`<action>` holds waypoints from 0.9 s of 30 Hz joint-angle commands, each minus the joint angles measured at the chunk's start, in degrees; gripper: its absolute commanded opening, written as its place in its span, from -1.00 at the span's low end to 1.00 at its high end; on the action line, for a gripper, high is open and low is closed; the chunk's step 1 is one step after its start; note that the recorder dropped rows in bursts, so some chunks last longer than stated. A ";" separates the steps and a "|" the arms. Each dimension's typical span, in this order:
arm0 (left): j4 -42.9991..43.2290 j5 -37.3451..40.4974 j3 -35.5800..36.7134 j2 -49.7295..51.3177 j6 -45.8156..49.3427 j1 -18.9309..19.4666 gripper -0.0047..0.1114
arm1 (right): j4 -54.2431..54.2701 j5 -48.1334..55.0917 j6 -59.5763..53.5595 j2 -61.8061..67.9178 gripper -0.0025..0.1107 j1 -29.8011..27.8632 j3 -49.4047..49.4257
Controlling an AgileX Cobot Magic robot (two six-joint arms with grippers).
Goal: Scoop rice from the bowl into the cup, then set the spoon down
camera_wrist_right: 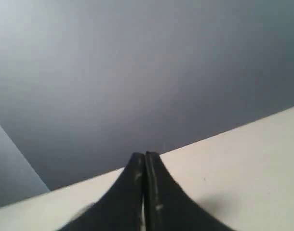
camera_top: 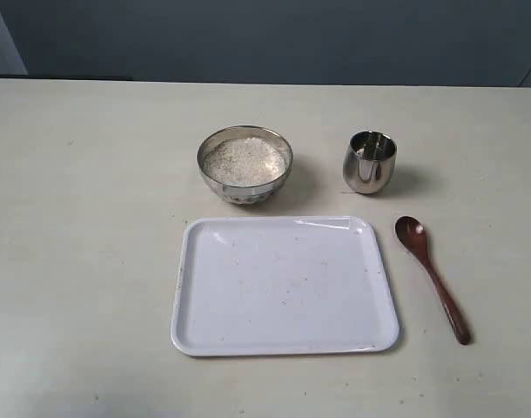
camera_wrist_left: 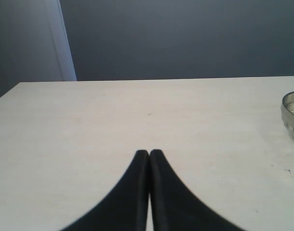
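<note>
- Beige table (camera_top: 83, 218): wide bare room on its left.
- White rectangular plastic tray (camera_top: 283, 287), middle front.
- Round shiny steel bowl (camera_top: 245, 187) of white rice (camera_top: 245, 159) grains behind it, cropped in left wrist view.
- Dark reddish-brown wooden spoon (camera_top: 431, 274) lies right of tray, apart.
- Small barrel-sided steel cup (camera_top: 369, 165) right of bowl; inside unclear.
- Left gripper (camera_wrist_left: 149, 153), right gripper (camera_wrist_right: 145, 156): black tips pressed together, empty.

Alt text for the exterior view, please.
A round shiny steel bowl of white rice and, to its right, a small rounded steel cup stand on a pale table beyond a white rectangular tray. A dark reddish-brown wooden spoon lies right of the tray.
</note>
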 commanded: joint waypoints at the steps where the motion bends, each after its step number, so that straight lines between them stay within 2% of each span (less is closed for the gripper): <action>1: -0.03 -0.14 -0.23 -0.25 -0.37 -0.18 -0.91 | -21.33 13.43 6.28 15.36 -0.97 -0.29 -17.12; 4: -0.03 -0.14 -0.23 -0.25 -0.37 -0.18 -0.91 | -31.56 28.29 10.74 29.84 -0.97 -0.29 -28.59; 7: -0.03 -0.14 -0.23 -0.25 -0.37 -0.18 -0.91 | -33.89 41.70 10.15 44.58 -0.97 -0.17 -37.78; 9: -0.03 -0.14 -0.23 -0.25 -0.37 -0.18 -0.91 | -33.43 46.33 8.43 52.44 -0.97 -0.17 -41.08; 16: -0.03 -0.14 -0.23 -0.25 -0.37 -0.18 -0.91 | -23.33 46.13 4.42 68.96 -0.97 0.85 -41.08; 20: -0.03 -0.14 -0.23 -0.25 -0.37 -0.18 -0.91 | -22.80 43.49 4.45 72.88 -0.97 6.44 -40.96; 27: -0.03 -0.14 -0.23 -0.25 -0.37 -0.18 -0.91 | -21.91 45.87 4.45 79.08 -0.97 13.80 -40.74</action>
